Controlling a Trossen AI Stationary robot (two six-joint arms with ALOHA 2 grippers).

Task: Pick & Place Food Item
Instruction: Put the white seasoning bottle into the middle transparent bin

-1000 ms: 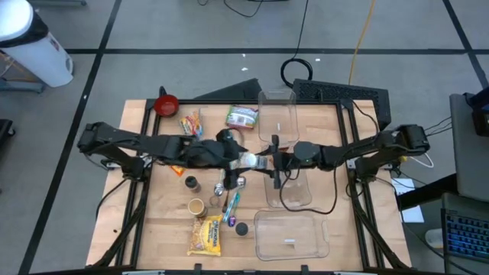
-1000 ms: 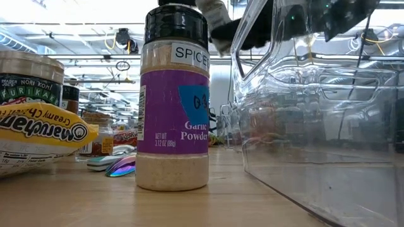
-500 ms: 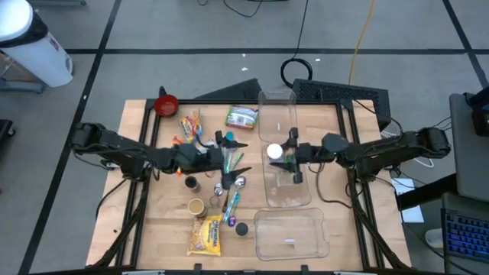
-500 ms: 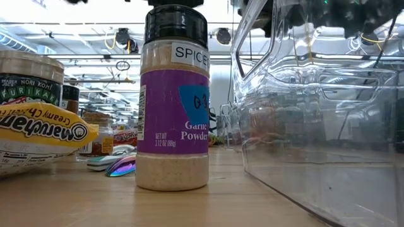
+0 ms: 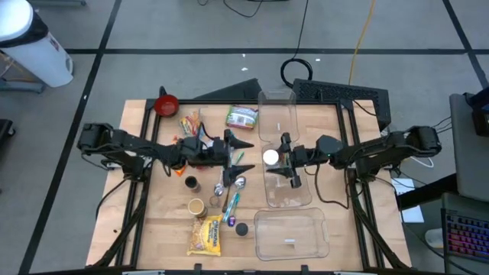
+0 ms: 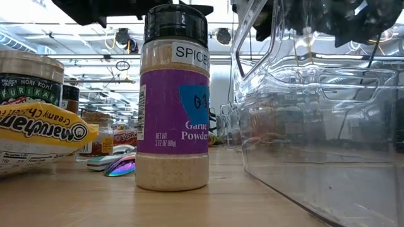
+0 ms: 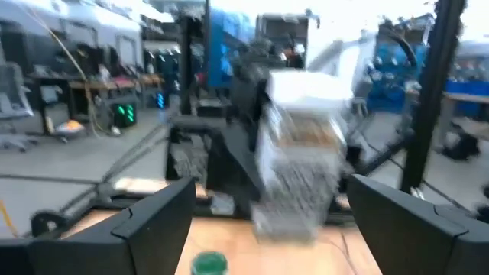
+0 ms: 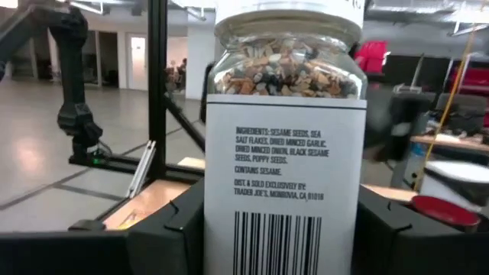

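A glass jar of seed seasoning with a white lid and a white barcode label is shut in my right gripper, above the left part of the clear bin. In the right wrist view the jar stands upright between the two dark fingers. My left gripper stands open just left of the jar, pointing at it, with nothing between its fingers. The left wrist view is blurred and shows the jar ahead of the gripper. My right gripper pinches the jar's lower body at the sides of the label between its two fingers. The fingers come about level from the table's right side. The jar stands upright, lid up, lifted clear above the bin.
On the table's left half lie a red bowl, snack packs, a green pouch, small spice jars, a garlic powder bottle and a yellow noodle pack. A second clear container sits at the near edge.
The two grippers were close together at the table's middle with the jar between them. My left gripper has stayed near the table's middle at about the same height, turning in place. The jar has stayed in my right gripper and gone right, over the clear bin.
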